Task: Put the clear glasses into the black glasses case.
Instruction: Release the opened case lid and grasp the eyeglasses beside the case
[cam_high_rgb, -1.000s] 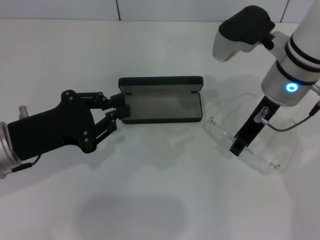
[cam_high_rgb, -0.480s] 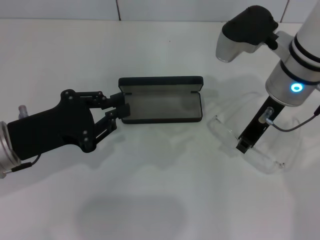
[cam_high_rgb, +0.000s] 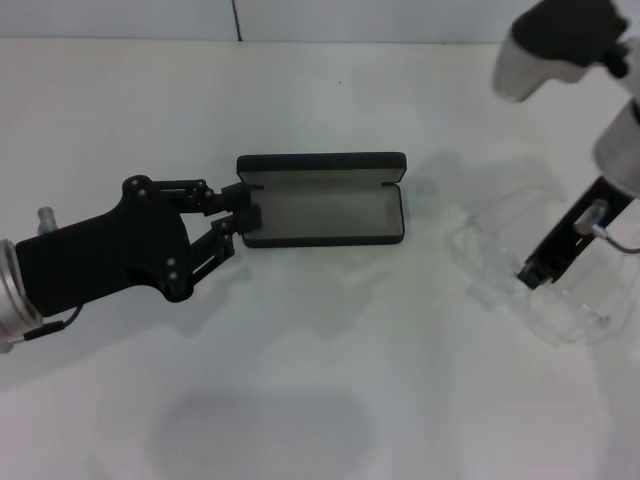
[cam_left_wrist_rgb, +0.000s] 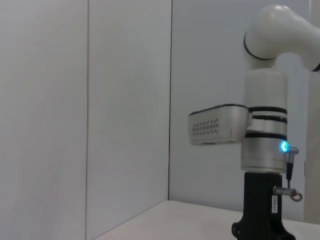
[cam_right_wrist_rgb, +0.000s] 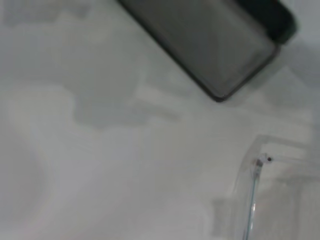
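Note:
The black glasses case lies open in the middle of the table, grey lining up and lid toward the back. My left gripper is at the case's left end, with its fingers closed on that end wall. To the right of the case, the clear glasses hang tilted above the table. My right gripper is shut on them near the middle of the frame. The right wrist view shows the case and one clear temple arm of the glasses.
The white table runs back to a white tiled wall. In the left wrist view the right arm stands upright before that wall.
My right arm has moved to the right, carrying the clear glasses farther from the case. The left gripper and the case have stayed put.

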